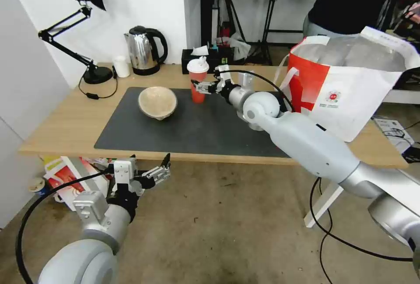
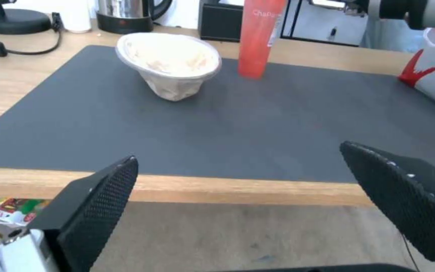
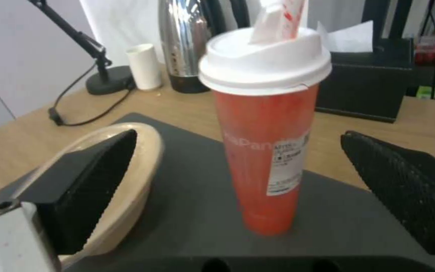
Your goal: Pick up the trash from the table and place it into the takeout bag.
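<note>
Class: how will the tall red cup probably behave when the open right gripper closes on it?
The red cup is tall on a narrow base, so a sideways nudge could tip it. Its smooth, tapered wall may slip downward between the right gripper pads.

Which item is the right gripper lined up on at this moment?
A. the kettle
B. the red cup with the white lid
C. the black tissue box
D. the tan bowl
B: the right gripper is open at the red cup, which stands upright on the dark mat between its fingers, untouched; the tan bowl sits off to the side.
</note>
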`<state>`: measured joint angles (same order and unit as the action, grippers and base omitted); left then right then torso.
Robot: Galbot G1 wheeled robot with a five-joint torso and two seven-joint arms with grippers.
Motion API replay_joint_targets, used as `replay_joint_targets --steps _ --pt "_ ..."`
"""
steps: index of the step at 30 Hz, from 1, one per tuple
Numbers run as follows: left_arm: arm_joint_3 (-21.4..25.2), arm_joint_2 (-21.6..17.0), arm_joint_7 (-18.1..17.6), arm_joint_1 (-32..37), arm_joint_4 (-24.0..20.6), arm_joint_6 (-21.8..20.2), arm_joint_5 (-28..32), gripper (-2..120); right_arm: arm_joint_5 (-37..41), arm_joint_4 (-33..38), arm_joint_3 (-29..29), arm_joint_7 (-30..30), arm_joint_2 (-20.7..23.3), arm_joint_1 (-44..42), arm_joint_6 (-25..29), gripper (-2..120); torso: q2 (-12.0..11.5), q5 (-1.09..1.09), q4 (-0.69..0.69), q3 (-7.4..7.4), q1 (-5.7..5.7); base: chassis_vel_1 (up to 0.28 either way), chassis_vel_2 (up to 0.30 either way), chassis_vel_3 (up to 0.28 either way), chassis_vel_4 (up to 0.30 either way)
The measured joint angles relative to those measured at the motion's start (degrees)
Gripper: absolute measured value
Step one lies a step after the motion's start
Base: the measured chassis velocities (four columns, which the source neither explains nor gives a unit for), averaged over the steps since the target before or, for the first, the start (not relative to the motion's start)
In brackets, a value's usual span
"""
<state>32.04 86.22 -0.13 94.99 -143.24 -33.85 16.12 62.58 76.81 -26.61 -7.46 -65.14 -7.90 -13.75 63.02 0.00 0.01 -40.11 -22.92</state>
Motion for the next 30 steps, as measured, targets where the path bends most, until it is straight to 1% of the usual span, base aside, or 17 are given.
replay_joint_targets --steps 15,30 --pt "0.06 0.38 0.03 0.1 0.0 0.05 -0.23 100 -2.15 -9.78 0.5 2.75 -5.54 1.96 0.24 100 0.0 0.0 -0.01 0.0 0.0 0.0 0.0 0.0 0.0" --pt "0.16 0.25 0.05 0.22 0.0 0.13 -0.26 100 -3.62 -16.03 1.7 4.64 -9.42 2.92 0.73 100 0.0 0.0 -0.01 0.0 0.0 0.0 0.0 0.0 0.0"
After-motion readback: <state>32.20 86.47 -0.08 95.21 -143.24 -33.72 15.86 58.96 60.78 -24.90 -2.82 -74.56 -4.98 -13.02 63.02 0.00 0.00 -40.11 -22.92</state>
